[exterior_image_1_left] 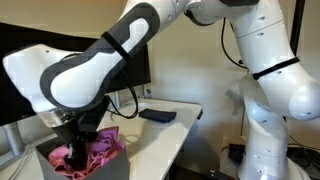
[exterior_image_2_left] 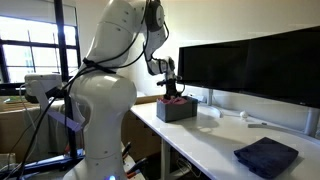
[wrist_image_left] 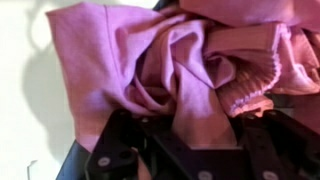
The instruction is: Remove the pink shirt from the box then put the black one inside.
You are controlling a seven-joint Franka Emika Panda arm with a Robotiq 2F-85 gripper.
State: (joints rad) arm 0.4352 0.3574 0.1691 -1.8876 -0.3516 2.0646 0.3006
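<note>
One end effector [exterior_image_1_left: 85, 130] pinching pink shirt [wrist_image_left: 110, 60] (in box [exterior_image_2_left: 176, 112])

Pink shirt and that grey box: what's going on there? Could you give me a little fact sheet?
box: dark grey, open-topped, on the white table
pink shirt: bunched up inside the box
gripper: down in the box, shut on the pink shirt
black shirt: folded on the table, apart from the box
stage: pink shirt not yet lifted out
</note>
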